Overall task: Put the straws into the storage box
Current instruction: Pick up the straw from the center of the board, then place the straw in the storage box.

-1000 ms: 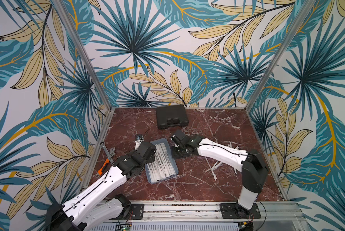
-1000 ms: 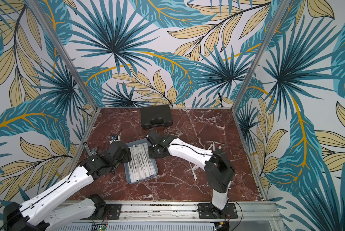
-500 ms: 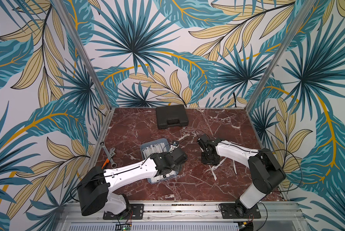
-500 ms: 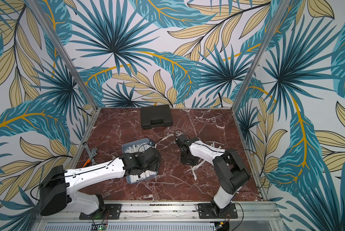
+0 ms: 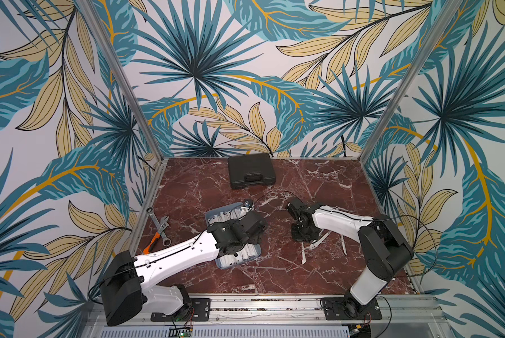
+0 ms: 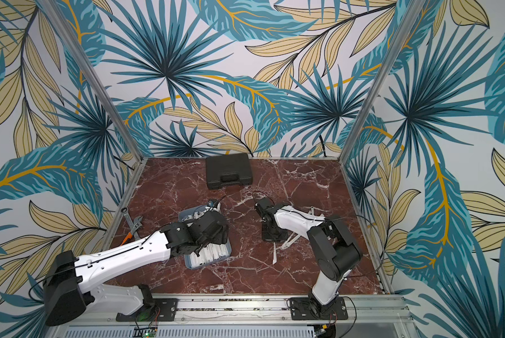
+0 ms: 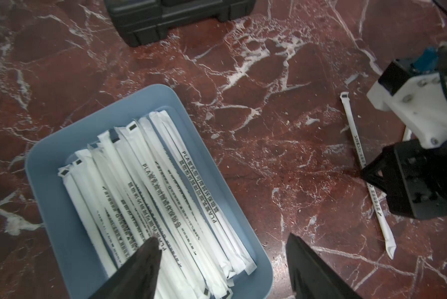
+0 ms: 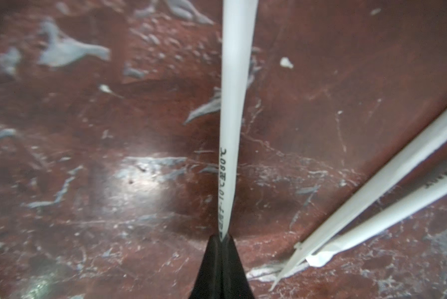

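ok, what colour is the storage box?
Plain blue-grey; the storage box shows best in the left wrist view.

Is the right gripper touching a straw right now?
Touching. In the right wrist view the right gripper is shut, its two black tips pinching the straw between them.

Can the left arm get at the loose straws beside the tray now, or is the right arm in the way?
Probably not cleanly: the right gripper sits among the loose straws, shut on one straw, its arm above others. The left gripper hangs open over the storage box.
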